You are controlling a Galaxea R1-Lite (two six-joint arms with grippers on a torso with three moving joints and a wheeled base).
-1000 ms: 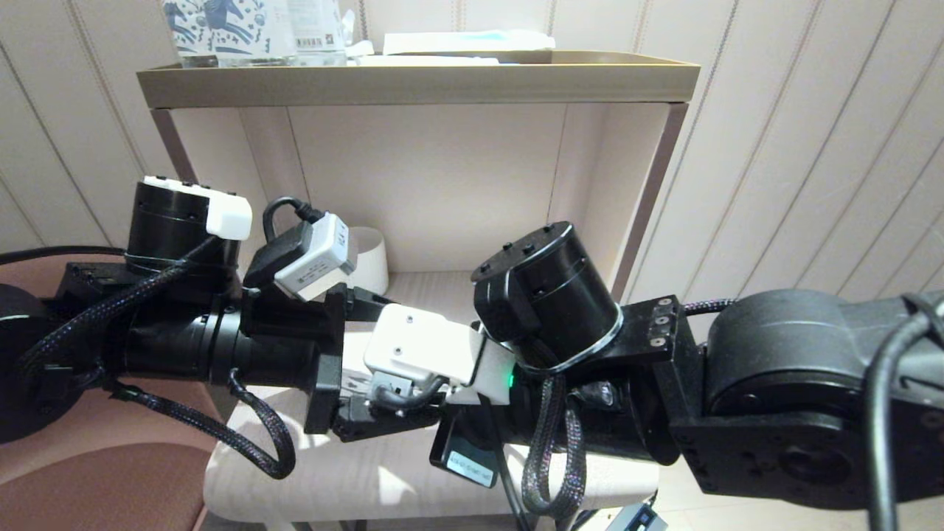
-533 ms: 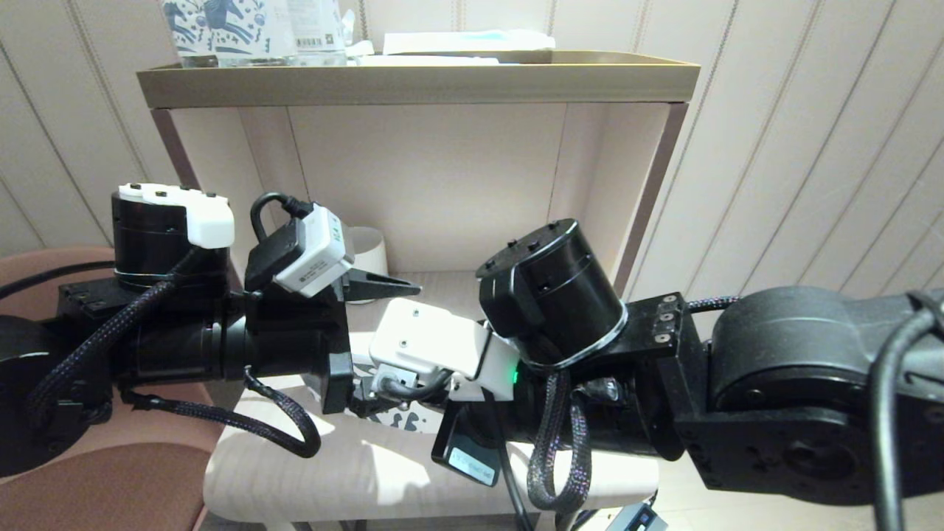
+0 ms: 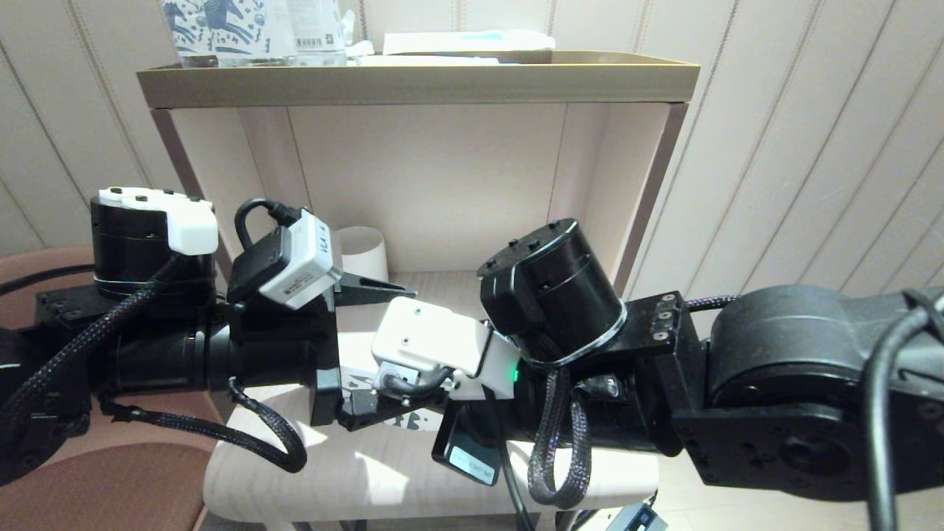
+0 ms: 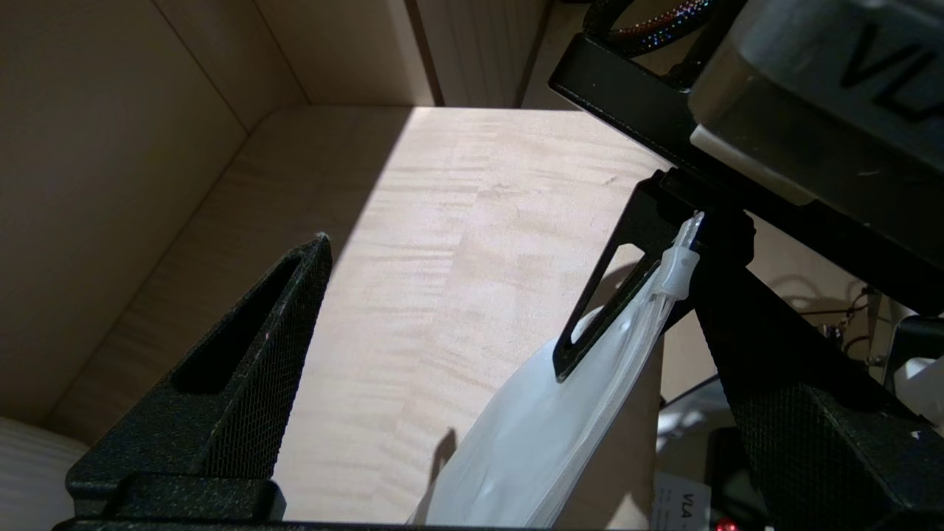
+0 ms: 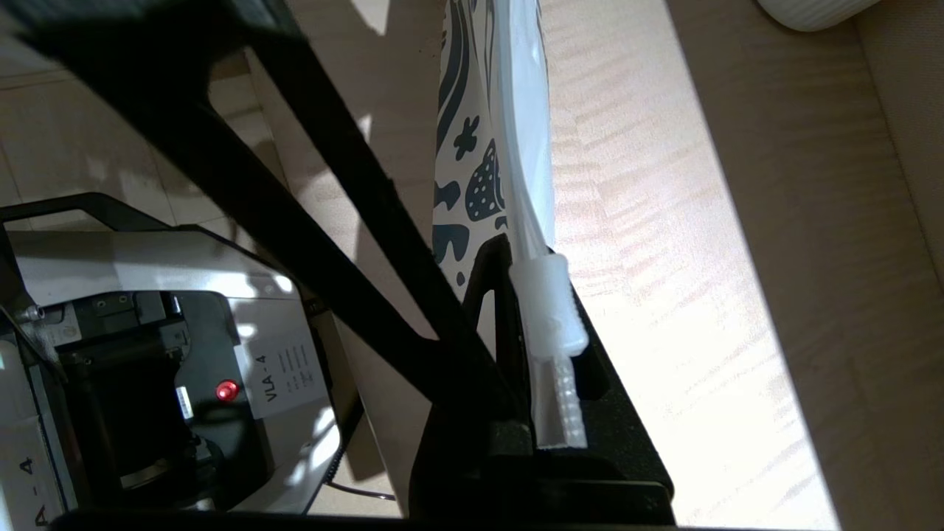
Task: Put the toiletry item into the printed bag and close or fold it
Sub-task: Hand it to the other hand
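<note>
Two grippers over the lower shelf. Right gripper is clenched on the printed bag at its zip end, by the slider tab; bag's long axis runs straight out from the fingers. Left gripper is spread wide, empty, with the bag's edge between its fingers. Toiletry item not visible; can't tell if it's inside.

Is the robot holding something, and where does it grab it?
The right hand pinches the printed bag at its zip edge by the slider; the left hand is open.
</note>
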